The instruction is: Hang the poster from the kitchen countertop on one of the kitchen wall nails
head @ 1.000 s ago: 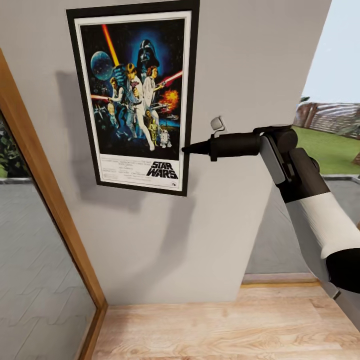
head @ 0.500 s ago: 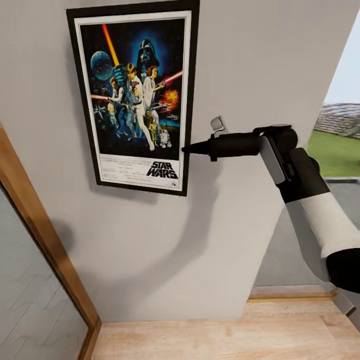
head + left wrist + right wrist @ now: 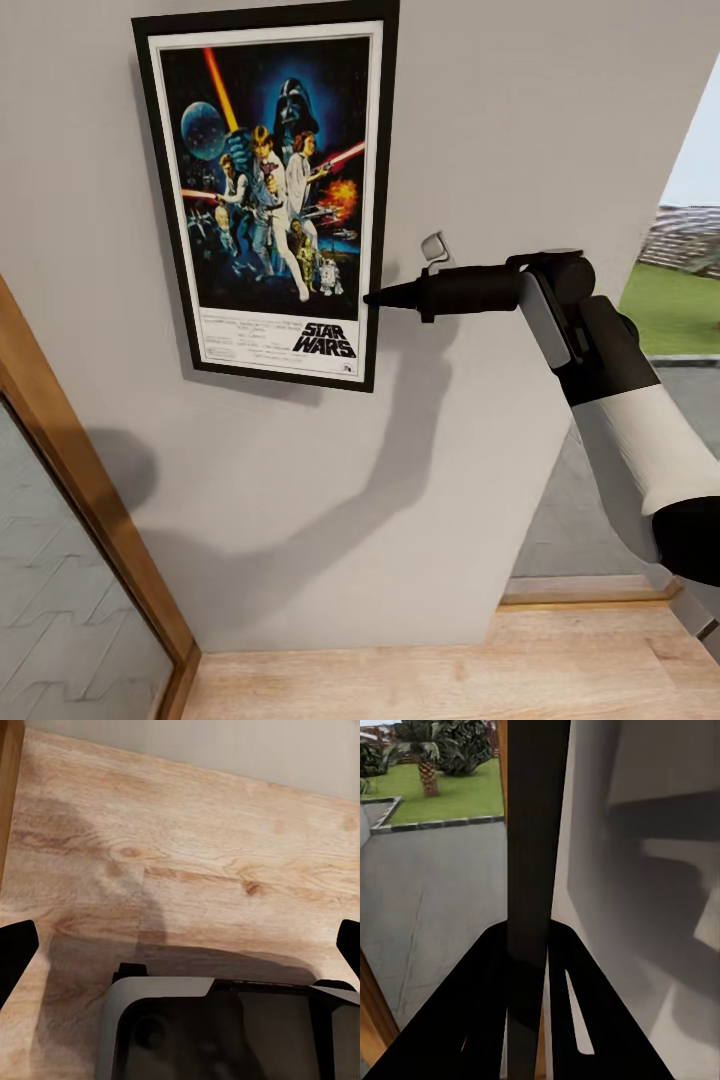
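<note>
1. My right gripper (image 3: 372,298) has its fingers clamped together on the right edge of the poster (image 3: 268,190); from the right wrist camera I see that dark frame edge (image 3: 534,870) running straight down between the two black fingers (image 3: 480,1012).
2. The poster sits upright and a little way off the grey wall (image 3: 520,130), its top just inside the head view's edge.
3. A small grey bracket-like piece (image 3: 436,247) shows just above my right arm (image 3: 600,370); I can't tell what it is.
4. My left gripper (image 3: 180,945) has its black fingertips (image 3: 15,949) wide apart, nothing between them, pointing down at the pale wooden floor (image 3: 187,847).
5. A wooden door frame (image 3: 70,470) slants at the left, and grass (image 3: 670,310) lies outside at the right.
</note>
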`<state>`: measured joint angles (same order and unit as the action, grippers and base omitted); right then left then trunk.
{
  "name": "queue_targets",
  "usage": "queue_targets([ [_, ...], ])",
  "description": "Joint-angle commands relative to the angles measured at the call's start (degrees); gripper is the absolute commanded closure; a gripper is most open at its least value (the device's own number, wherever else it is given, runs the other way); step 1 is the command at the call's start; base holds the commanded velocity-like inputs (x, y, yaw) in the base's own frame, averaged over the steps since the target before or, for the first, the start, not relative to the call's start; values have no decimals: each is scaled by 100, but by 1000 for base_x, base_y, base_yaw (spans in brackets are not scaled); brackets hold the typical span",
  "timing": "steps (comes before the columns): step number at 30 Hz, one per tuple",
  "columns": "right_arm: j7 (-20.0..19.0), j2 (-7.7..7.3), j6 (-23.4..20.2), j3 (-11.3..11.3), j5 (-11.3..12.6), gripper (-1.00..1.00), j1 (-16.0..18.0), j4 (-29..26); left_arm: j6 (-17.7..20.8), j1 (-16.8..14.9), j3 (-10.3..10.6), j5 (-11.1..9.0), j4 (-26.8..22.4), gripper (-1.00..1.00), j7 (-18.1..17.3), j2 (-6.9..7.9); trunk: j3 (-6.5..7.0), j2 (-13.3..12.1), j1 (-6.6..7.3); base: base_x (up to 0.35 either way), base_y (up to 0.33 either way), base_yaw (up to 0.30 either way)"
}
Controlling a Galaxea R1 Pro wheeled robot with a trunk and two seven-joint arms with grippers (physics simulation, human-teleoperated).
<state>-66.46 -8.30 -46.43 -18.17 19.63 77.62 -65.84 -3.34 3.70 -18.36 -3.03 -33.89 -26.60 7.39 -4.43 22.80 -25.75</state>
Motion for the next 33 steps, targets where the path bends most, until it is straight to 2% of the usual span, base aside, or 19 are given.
queue_targets([
  [1,2,-5,-44,-11,41,100,7,1,7,1,-10,-31,-4,-100,-32,-1,-12,12,-4,42,0,0],
  [9,2,-5,-44,-11,41,100,7,1,9,0,-10,-31,-4,-100,-36,-1,-12,12,-4,200,0,0],
  [16,2,-5,-44,-11,41,100,7,1,9,-1,-13,-31,-4,-100,-36,-1,-12,12,-4,54,0,0],
  [19,43,-6,-363,-6,576,100,100,42,-10,0,-36,-35,-19,-100,-30,-22,-11,12,-4,0,0,0],
  [20,43,-6,-355,-6,605,100,131,42,-10,0,-36,-35,-19,-100,-30,-22,-11,12,-4,0,0,0],
  [26,43,-6,-265,-6,340,100,211,42,-10,0,-36,-35,-19,-100,-30,-22,-11,12,-4,0,0,0],
  [33,43,-6,-265,-6,336,100,211,42,-10,0,-36,-35,-19,-100,-30,-22,-11,12,-4,0,0,0],
])
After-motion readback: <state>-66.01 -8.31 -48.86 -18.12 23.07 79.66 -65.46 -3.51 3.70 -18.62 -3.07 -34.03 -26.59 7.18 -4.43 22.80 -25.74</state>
